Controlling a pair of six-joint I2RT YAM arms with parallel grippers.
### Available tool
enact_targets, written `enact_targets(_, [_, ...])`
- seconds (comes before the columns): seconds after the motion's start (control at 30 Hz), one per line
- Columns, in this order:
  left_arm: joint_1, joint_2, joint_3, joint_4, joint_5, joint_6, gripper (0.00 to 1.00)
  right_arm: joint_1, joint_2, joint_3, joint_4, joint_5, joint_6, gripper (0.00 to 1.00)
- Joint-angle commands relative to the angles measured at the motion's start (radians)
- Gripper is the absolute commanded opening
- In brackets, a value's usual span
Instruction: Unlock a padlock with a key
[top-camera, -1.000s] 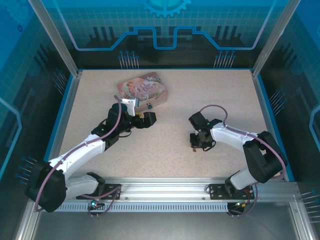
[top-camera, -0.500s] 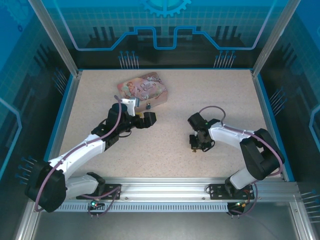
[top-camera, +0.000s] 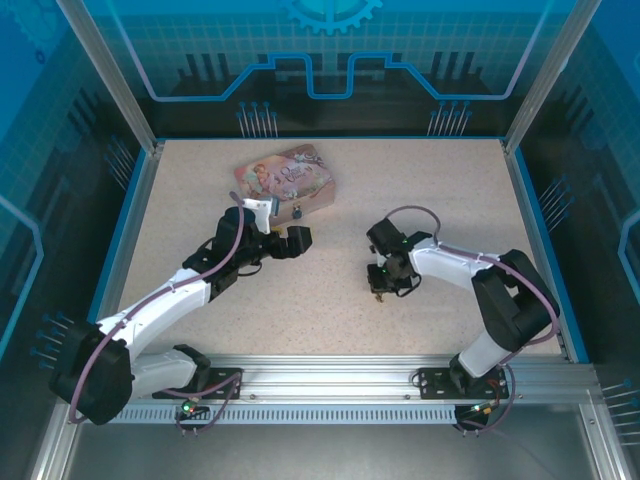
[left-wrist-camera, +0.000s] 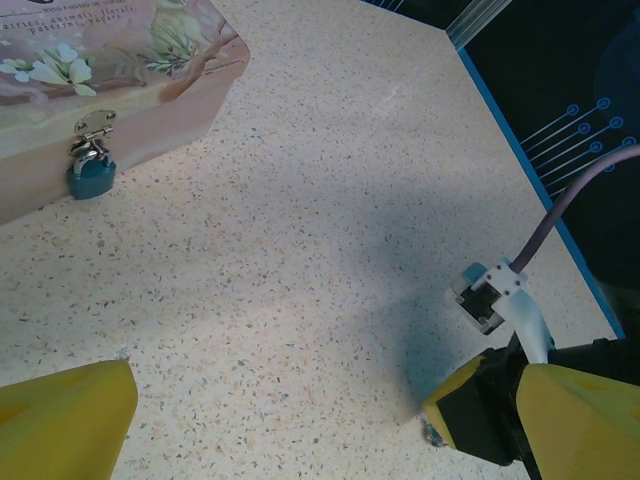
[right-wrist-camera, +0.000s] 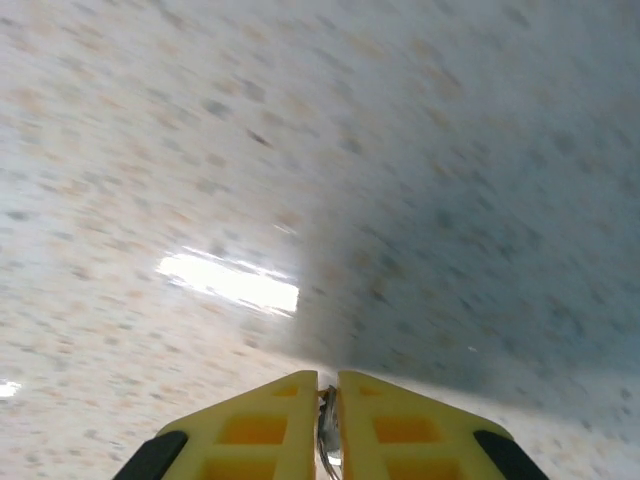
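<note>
With the right fingers (right-wrist-camera: 265, 420) pinching a thin sliver, seemingly the key (right-wrist-camera: 327, 440), low over the table (right-wrist-camera: 450, 150), a firm, square grip mattered before carrying it to the padlock (left-wrist-camera: 90, 178) hanging on the tin (left-wrist-camera: 120, 60), near the widely spread left fingers (left-wrist-camera: 60, 415).

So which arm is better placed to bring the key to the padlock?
Right. The right gripper pinches a thin metal sliver, apparently the key, between its yellow fingers. The left gripper is open and empty, though nearer the padlock on the tin.
</note>
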Motion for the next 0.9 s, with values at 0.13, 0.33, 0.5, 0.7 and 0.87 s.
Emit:
enact_targets(0.13, [-0.006,-0.013,0.023,-0.011,-0.015,0.022,0.99,0.029,-0.032,0.066,-0.085,0.068,-0.069,0.24])
enact_targets(0.33, [-0.005,-0.010,0.023,-0.004,-0.015,0.022,0.99,0.053,-0.001,0.059,-0.084,0.055,-0.058,0.28])
enact_targets(0.5, [-0.006,-0.012,0.020,-0.010,-0.014,0.024,0.99,0.094,0.068,0.117,-0.096,0.091,-0.068,0.33])
enact_targets(0.7, [-0.006,-0.025,0.015,-0.018,-0.020,0.028,0.99,0.122,0.154,0.176,-0.154,0.138,-0.068,0.34])
enact_targets(0.87, [-0.006,-0.033,0.017,-0.025,-0.025,0.037,0.99,0.126,0.166,0.183,-0.179,0.170,-0.050,0.34])
